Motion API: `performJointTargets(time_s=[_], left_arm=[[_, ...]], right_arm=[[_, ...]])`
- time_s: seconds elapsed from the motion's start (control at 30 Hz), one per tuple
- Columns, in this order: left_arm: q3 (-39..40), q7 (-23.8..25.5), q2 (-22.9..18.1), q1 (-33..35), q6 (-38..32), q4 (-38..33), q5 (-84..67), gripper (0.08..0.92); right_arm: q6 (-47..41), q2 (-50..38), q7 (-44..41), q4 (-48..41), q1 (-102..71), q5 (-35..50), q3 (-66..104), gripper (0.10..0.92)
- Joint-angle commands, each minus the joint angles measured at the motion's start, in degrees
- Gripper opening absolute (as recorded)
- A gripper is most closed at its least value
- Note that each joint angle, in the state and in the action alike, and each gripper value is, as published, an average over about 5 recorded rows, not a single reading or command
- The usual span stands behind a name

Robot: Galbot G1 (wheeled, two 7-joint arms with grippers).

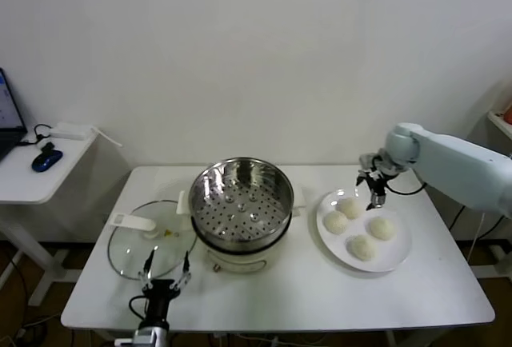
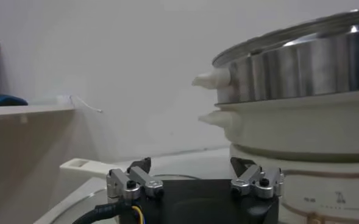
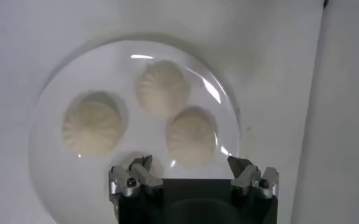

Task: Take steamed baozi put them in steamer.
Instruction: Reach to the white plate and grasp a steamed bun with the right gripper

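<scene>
Reach step: right hand [image 1: 373, 190], fingers apart, hangs over the four baozi [image 1: 358, 225] on the white plate [image 1: 400, 255] toward the desk's right edge, steamer [image 1: 241, 203] mid-desk empty; next, descend and clamp one; left hand [image 1: 166, 273] open, parked at front edge.

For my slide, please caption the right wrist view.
Open right pincer hovers above four baozi on white plate.

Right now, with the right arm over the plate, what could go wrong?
1. The baozi under the open right gripper sits close to its neighbours; the jaws may nudge one.
2. The plate may slide if pressed.
3. The steamer rim stands high; a low carry could hit it.
</scene>
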Motion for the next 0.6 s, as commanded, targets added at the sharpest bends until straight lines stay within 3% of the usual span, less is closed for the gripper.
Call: performJointTargets(time_s=[0.03,0.6], left_arm=[[-0.1,0.0,0.0,-0.1,-0.2,0.6,0.7,0.823],[0.2,0.1,-0.1,-0.4,-0.7,1.8,2.5,0.823]], right_arm=[[2.8,6.4,-2.0,-10.0,-3.7,-0.3,1.1,0.823],[0.1,8.8,0.4,-14.8,-8.3,-4.1,7.3,0.823]])
